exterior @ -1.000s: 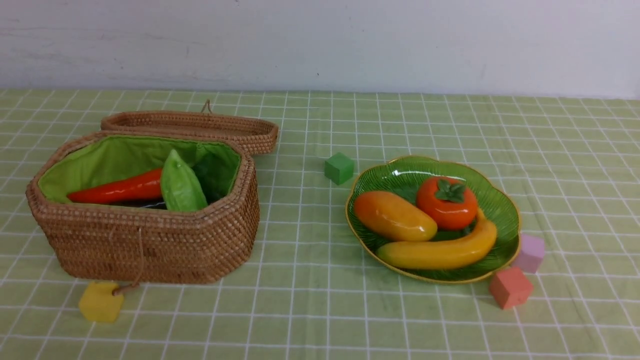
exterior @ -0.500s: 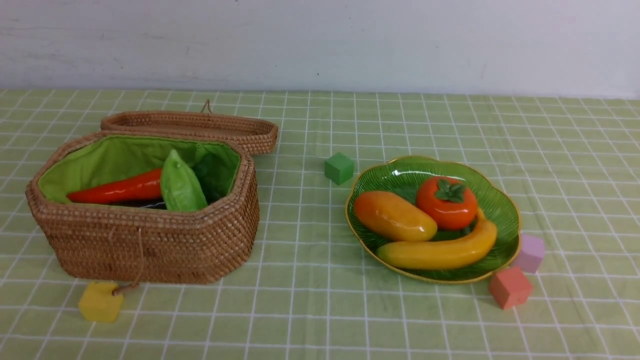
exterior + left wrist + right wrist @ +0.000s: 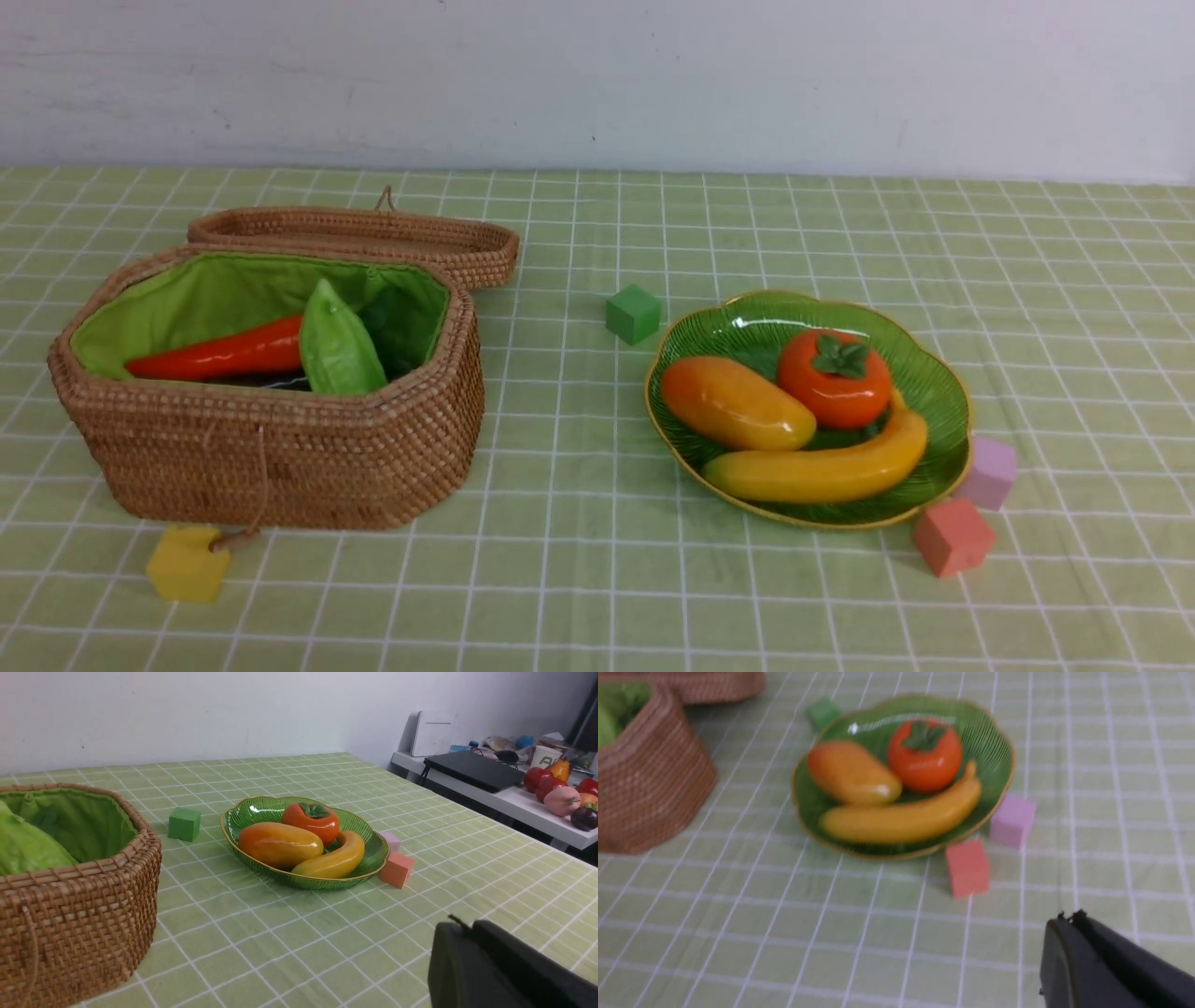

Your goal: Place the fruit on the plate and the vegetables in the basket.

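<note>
Right claw well short of plate.

Only one bit of lettering shows: a white cup on the side table carries green print beginning with "A". The rest is cut off and unreadable. Nothing else bears text.

A tabletop under green checked cloth carries the wicker basket, the green glass plate, and green, yellow, pink and red cubes.
</note>
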Robot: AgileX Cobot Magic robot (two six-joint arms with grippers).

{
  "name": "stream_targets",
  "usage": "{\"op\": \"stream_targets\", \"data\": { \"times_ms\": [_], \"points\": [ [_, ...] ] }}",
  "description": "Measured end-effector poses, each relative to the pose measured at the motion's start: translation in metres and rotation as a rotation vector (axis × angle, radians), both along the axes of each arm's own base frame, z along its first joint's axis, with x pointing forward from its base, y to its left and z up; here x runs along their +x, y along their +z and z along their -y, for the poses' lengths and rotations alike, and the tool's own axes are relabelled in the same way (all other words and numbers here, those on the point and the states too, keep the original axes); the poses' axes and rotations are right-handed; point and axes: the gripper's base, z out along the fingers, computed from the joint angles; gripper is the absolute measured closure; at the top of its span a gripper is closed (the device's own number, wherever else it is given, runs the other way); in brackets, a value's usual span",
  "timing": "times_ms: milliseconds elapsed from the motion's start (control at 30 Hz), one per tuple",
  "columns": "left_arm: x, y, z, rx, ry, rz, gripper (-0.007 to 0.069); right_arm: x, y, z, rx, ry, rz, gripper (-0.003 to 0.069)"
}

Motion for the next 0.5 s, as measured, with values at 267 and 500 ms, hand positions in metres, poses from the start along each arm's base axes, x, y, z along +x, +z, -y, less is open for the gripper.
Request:
{"op": "stream_targets", "data": {
  "times_ms": [267,500],
  "points": [
    [0.0,0.0,0.0,0.0,0.0,0.0,0.0595,0.002,-0.11,0.007,-0.067,-0.118,0.112,0.0678],
    [0.0,0.0,0.0,0.0,0.0,0.0,0.0588,0.001,-0.127,0.008,-0.079,-0.12,0.074,0.0678]
  ]
}}
